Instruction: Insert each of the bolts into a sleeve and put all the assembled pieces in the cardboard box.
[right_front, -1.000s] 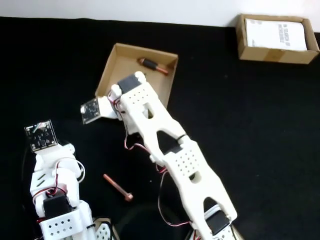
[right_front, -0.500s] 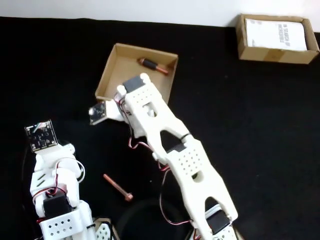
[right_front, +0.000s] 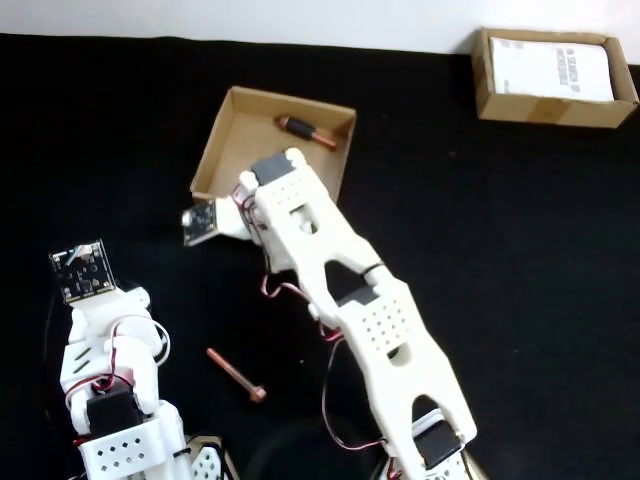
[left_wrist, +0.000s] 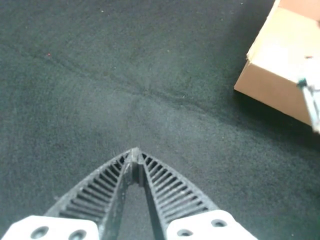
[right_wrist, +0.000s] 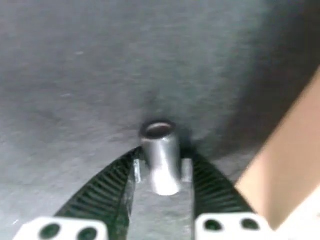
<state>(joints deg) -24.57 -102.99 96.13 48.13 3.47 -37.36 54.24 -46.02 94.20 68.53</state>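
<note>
Right gripper (right_wrist: 161, 166) is closing around the sleeve (right_wrist: 160, 150), with both jaws beside its lower half and the open end sticking out past the tips. The sleeve is resting on the black bench (right_front: 500, 250), just outside the box (right_front: 222, 135) near its left corner, not in it. It is showing as a short, smooth, silvery metal tube with a dark round bore and a bright rim, and no bolt is sitting in it yet. Left gripper (left_wrist: 135, 156) is hovering over bare cloth with jaws together and nothing between them, and the box wall (left_wrist: 272, 82) is lying off to one side. The bolt (right_front: 236, 373) is lying flat on the bench between the two arm bases, well apart from the sleeve. One finished piece (right_front: 307, 131) is already resting inside the box by the far wall. Risks, as judged: the smooth metal may be giving the ribbed jaws little bite, so the sleeve may be twisting or slipping once a bolt pushes against it. The bore is looking narrow, so a slightly tilted bolt is likely jamming on the rim. The thin bolt may be rolling on the cloth when the left gripper closes on it. The right arm is working close to the box wall and may be nudging the box.
</note>
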